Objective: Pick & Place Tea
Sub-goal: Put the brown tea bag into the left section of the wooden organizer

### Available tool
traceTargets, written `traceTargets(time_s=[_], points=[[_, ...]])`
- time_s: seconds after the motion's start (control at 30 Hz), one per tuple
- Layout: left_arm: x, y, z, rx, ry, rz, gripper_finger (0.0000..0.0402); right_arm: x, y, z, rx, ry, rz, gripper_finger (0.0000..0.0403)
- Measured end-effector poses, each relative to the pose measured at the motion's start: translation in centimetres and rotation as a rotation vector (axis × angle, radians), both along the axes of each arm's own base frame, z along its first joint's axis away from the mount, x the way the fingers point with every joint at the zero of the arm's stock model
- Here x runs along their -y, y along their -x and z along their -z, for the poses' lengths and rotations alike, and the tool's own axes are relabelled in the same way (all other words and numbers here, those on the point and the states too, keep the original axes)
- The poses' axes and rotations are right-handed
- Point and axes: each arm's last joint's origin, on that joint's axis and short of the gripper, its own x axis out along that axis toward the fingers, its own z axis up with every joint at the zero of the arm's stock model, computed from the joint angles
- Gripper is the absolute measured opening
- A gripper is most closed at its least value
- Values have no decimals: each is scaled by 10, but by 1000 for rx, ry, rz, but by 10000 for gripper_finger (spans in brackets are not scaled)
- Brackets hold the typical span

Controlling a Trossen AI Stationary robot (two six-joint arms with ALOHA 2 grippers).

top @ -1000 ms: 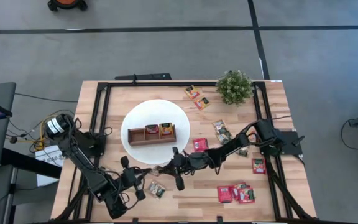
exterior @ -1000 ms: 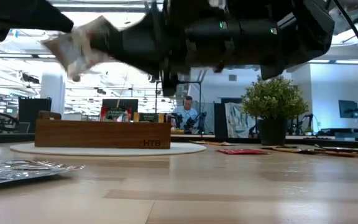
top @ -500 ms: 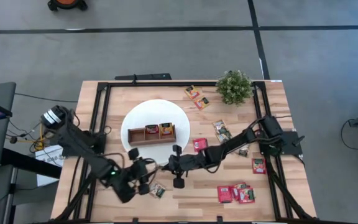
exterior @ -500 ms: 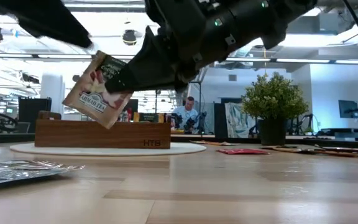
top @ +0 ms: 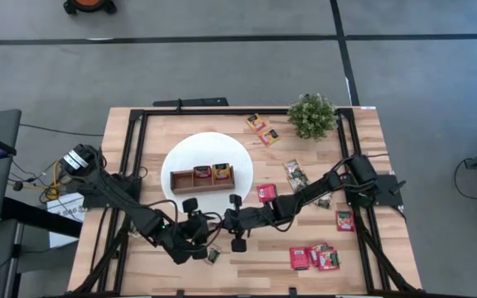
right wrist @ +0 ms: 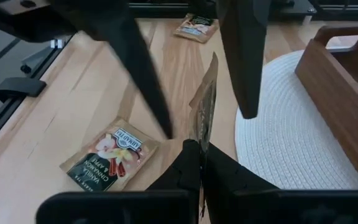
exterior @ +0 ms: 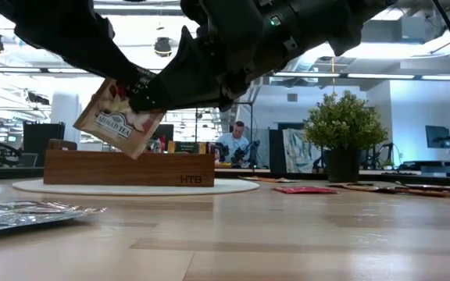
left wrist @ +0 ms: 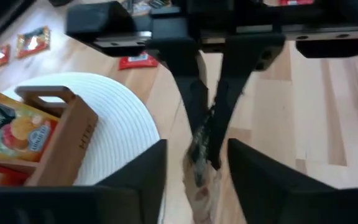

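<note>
A white-and-green tea sachet (exterior: 119,121) hangs in the air near the table's middle, in front of the wooden tray (top: 201,177). My right gripper (right wrist: 199,149) is shut on it, reaching in from the table's right. My left gripper (left wrist: 196,146) stands open, one finger on either side of the sachet (left wrist: 202,180). In both wrist views there is a gap between those fingers and the sachet. The tray rests on the white disc (top: 180,153) and holds an orange-yellow sachet (left wrist: 23,134) and a red one. My right gripper pinches the sachet's upper edge (right wrist: 201,130) between its two fingers, at the corner toward the table's right (exterior: 143,97). The fingers come from the right, slanting down. The sachet hangs tilted below them, clear of the table.
Another white-and-green sachet (right wrist: 107,155) lies flat on the table just below the grippers. Red sachets (top: 313,257) lie near the front right, yellow-orange ones (top: 263,131) at the back beside the potted plant (top: 311,114). Black frame rails (top: 136,149) run along the table's sides.
My left gripper has swung toward the table's right and turned, coming up around the sachet that my right gripper holds. My right gripper has tipped, and the sachet has turned from a high slant to hanging with its printed face toward the near edge.
</note>
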Motion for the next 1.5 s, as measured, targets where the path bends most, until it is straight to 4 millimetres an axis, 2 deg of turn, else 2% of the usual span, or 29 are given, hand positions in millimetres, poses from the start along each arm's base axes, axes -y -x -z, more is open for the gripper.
traceTargets(time_s=[0.23, 0.3, 0.4, 0.5, 0.7, 0.8, 1.0, 1.27, 1.5], points=[[-2, 1, -1, 28, -49, -42, 20, 0, 0, 0, 3, -3, -1, 10], [-1, 2, -1, 44, -69, -58, 7, -1, 0, 0, 2, -2, -3, 23], [2, 9, -4, 84, -139, -100, 1, 0, 8, -7, -65, 7, 0, 57], [-1, 32, -15, 143, -218, -195, 0, 4, 17, -17, -139, 14, 18, 94], [-34, 89, -37, 196, -252, -327, 0, 4, 26, -28, -132, 43, 56, 142], [-53, 106, -33, 183, -269, -350, 0, -3, 25, -28, -101, 45, 35, 153], [-85, 136, -6, 237, -219, -382, 0, -8, 26, -29, -81, 68, 16, 160], [-109, 157, 21, 303, -175, -379, 0, -6, 23, -31, -51, 75, 16, 149], [-104, 148, 21, 284, -195, -338, 0, -5, 21, -33, -23, 73, 15, 143]])
